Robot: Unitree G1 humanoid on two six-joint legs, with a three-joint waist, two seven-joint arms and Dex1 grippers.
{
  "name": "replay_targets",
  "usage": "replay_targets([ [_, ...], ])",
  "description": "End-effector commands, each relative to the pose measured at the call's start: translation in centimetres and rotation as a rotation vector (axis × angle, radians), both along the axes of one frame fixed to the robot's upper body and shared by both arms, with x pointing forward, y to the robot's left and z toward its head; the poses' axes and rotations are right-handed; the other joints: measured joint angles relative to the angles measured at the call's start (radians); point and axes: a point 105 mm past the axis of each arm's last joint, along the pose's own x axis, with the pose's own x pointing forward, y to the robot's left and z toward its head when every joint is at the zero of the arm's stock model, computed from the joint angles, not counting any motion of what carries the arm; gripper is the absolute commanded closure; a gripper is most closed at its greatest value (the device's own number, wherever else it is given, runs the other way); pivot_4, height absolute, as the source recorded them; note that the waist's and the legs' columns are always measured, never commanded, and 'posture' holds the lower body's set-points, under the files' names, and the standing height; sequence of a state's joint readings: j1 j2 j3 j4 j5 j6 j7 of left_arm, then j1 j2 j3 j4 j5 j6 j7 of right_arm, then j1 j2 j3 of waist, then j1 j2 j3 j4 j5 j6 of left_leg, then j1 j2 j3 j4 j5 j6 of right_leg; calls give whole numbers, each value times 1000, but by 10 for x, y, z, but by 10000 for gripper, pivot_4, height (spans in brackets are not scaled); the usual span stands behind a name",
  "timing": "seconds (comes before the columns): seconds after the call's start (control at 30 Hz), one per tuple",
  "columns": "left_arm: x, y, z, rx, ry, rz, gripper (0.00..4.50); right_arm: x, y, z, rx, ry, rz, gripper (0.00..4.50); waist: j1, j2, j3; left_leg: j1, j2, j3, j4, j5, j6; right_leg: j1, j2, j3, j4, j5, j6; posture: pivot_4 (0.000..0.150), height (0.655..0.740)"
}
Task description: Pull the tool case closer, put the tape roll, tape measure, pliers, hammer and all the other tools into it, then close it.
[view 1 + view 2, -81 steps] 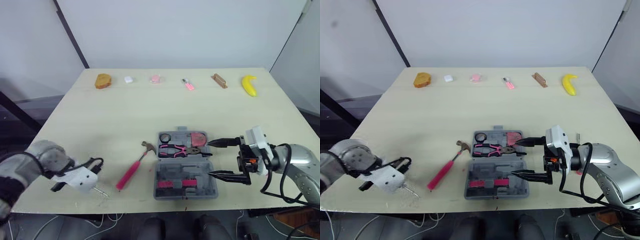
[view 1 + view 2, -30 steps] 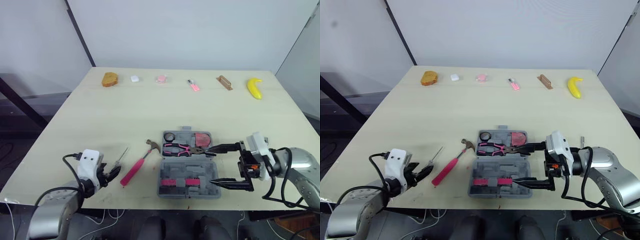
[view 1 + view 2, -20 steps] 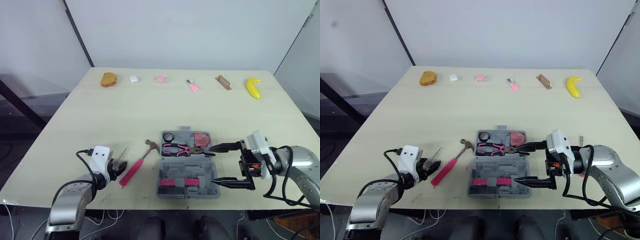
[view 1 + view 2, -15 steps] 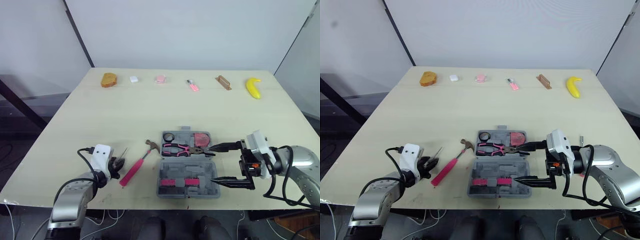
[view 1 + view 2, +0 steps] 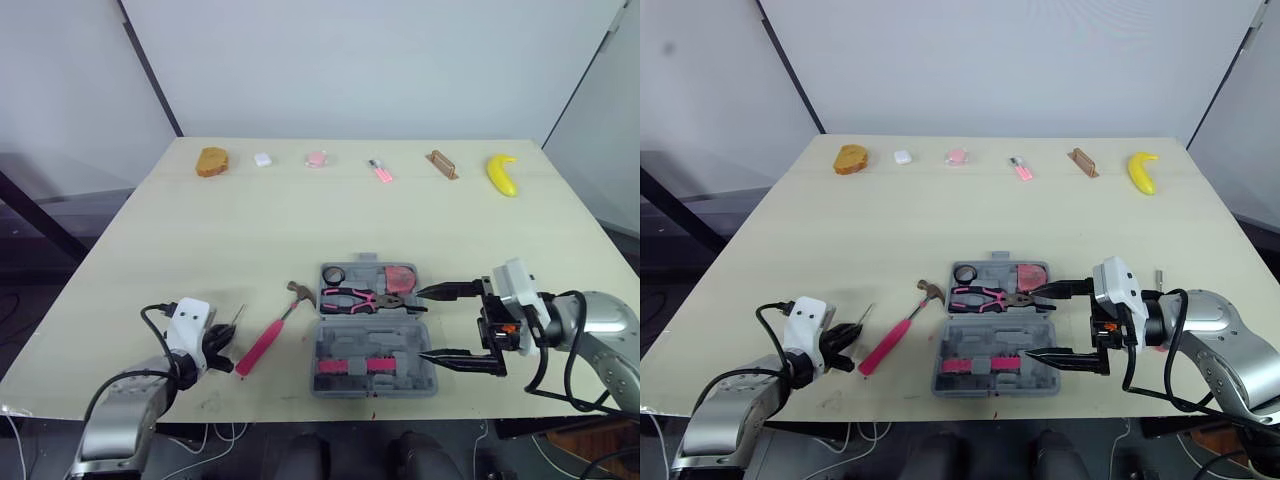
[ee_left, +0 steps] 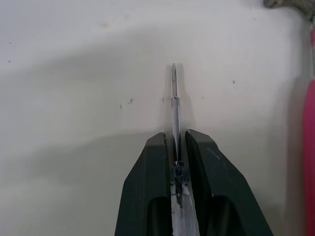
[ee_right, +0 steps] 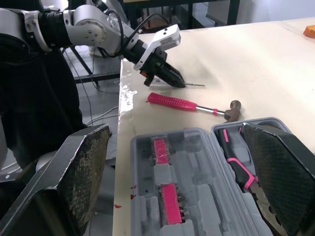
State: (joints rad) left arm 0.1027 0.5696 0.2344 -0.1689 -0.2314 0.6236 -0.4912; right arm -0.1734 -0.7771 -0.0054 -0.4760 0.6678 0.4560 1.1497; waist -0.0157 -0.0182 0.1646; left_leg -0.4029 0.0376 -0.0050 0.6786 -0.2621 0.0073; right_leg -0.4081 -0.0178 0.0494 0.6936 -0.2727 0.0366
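Over on the near left of the pale wooden table point(image 5: 300, 220), left gripper point(image 6: 175, 141) pinched tight on a slim screwdriver point(image 6: 173, 98): clear plastic handle squeezed between the black fingers point(image 6: 147, 187), bare steel shaft low over the tabletop, pointing away toward the far edge and a touch rightward. Just beside it, the hammer point(image 5: 268, 331), with textured pink grip, thin metal neck and dull claw head, long axis on the diagonal, head up by the case's far left corner, butt end back toward the near edge. Then the tool case point(image 5: 372, 360), open flat close to the front edge, grey moulded plastic, hinge line running left to right, lid half on the far side. In that far half, black tape roll point(image 5: 333, 274) in the left pocket, red tape measure point(image 5: 398, 276) in the right, pliers point(image 5: 365, 298) laid crosswise beneath them, pink-and-black grips to the left, nose to the right. In the near half, two pink strips set in the recesses. At the case's right edge, right gripper point(image 5: 441, 325) spread wide, one finger level with each half, rough dotted pads point(image 7: 81, 182) facing inward; held well above the table, not touching the case. Far back, a yellow banana point(image 5: 500, 172).
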Motion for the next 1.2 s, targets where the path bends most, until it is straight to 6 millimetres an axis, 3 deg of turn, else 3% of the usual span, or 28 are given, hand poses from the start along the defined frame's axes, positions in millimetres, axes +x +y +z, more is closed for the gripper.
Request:
replay_targets([
  [0.03, -9, 6, -2, 12, 38, 14, 27182, -5, 4, 6, 10, -37, 27, 0, 0, 0, 0, 0, 0, 0, 0, 0, 0, 0, 0, 0, 0, 0, 0, 1500, 7400],
  [0.07, -10, 5, -1, 7, 40, 23, 20356, -5, 4, 6, 10, -37, 27, 0, 0, 0, 0, 0, 0, 1, -1, 0, 0, 0, 0, 1, 0, 0, 0, 1500, 7400],
  [0.1, -10, 5, 1, 7, 40, 29, 16813, -6, 4, 6, 10, -37, 27, 0, 1, 0, 0, 1, 0, 1, -1, 0, 0, 0, 0, 1, 0, 0, 0, 1500, 7400],
  [0.4, -24, 7, 2, 49, 93, -32, 16813, -6, 4, 3, 9, -35, 29, 0, 0, 0, 0, 2, 0, 2, -3, 0, 0, 0, 0, 2, 0, 0, 0, 1500, 7400],
  [0.83, -4, 18, 0, 35, 104, -21, 16813, -6, 5, 3, 8, -37, 25, 0, 4, 0, 0, 2, 0, 2, -4, 0, 0, 0, 0, 2, -1, 0, 0, 1500, 7400],
  [0.93, -5, 16, -3, 33, 117, -31, 23124, -6, 5, 4, 10, -38, 23, 0, 3, 0, 0, 2, 0, 2, -4, 0, 0, 0, 0, 2, -1, 0, 0, 1500, 7400],
  [0.97, -5, 15, -4, 27, 118, -35, 29318, -6, 5, 4, 10, -39, 23, 0, 3, 0, 0, 2, 0, 2, -4, 0, 0, 0, 0, 2, -1, 0, 0, 1500, 7400],
  [1.0, -5, 14, -4, 25, 120, -37, 31762, -6, 5, 4, 11, -40, 23, 0, 3, 0, 0, 2, 0, 2, -4, 0, 0, 0, 0, 2, -1, 0, 0, 1500, 7400],
  [1.07, -6, 14, -4, 23, 121, -35, 42034, -6, 5, 4, 12, -41, 23, 0, 3, 0, 0, 3, 0, 2, -4, 0, 0, 0, 0, 2, -1, 0, 0, 1500, 7400],
  [1.1, -6, 14, -4, 24, 121, -35, 44807, -6, 5, 5, 13, -41, 23, 0, 2, 0, 0, 3, 0, 2, -4, 0, 0, 0, 0, 2, -1, 0, 0, 1500, 7400],
  [1.2, -4, 14, 8, 14, 61, -38, 44742, -6, 4, 5, 15, -41, 20, 0, 2, 0, 0, 3, 0, 2, -4, 0, 0, 0, 0, 3, -1, 0, 0, 1500, 7400],
])
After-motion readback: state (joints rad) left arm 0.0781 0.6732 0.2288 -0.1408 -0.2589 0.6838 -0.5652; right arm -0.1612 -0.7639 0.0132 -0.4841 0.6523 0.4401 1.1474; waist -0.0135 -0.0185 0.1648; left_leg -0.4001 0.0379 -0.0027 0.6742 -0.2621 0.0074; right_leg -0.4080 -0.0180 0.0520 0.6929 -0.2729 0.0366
